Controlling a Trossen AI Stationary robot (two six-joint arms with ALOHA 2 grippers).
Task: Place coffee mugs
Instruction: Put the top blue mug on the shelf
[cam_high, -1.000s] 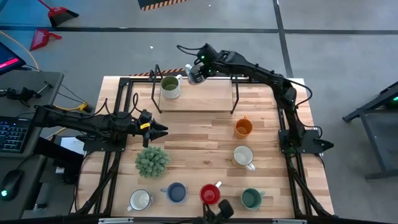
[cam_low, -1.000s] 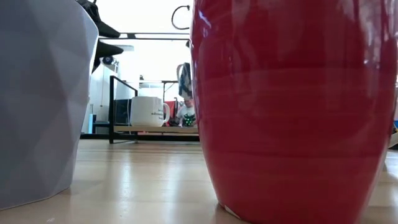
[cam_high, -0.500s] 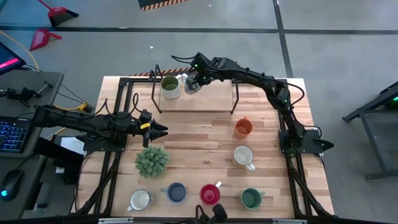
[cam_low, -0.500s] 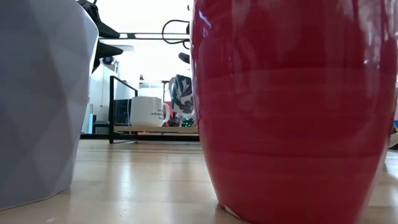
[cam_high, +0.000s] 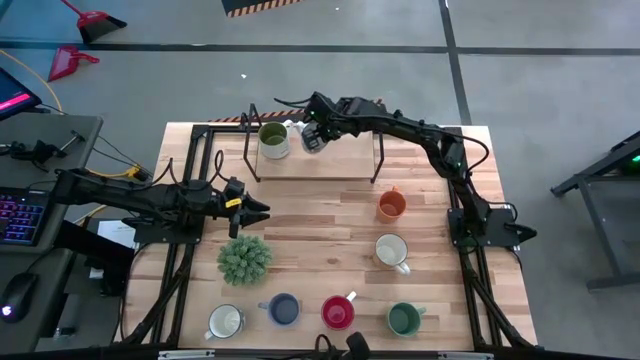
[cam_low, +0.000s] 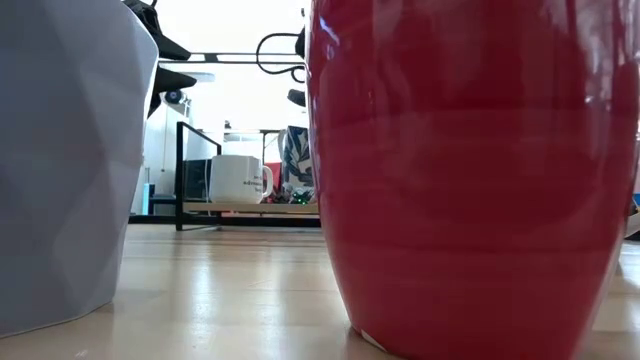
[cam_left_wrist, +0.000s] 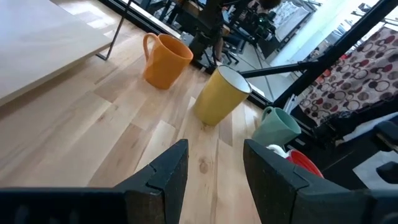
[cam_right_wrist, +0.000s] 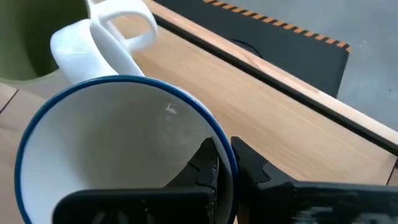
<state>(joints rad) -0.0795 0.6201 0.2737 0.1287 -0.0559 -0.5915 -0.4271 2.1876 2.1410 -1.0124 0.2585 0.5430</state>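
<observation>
Now you're looking down on a pale wooden bench (cam_high: 330, 215) standing on grey concrete floor, with a raised wooden shelf (cam_high: 340, 158) sitting at its far edge. Your right tool (cam_high: 312, 137) is reaching over that shelf's middle, pinching the rim of a blue-rimmed white mug (cam_right_wrist: 118, 155) between nearly closed fingers, right beside the olive green mug (cam_high: 273, 139) already standing there. Your left tool (cam_high: 255, 208) is waiting over the bench's left side with its fingers parted and nothing between them, just above the bushy plant (cam_high: 245, 258). Mid-bench, toward the right, the orange mug (cam_high: 391, 205) and a cream mug (cam_high: 391, 251) are sitting. Along the near edge a white mug (cam_high: 226, 321), a blue mug (cam_high: 283, 308), the red mug (cam_high: 338, 312) and a dark green mug (cam_high: 404, 319) are lining up. Off to the left, a keyboard (cam_high: 22, 212) is glowing on a side desk.
</observation>
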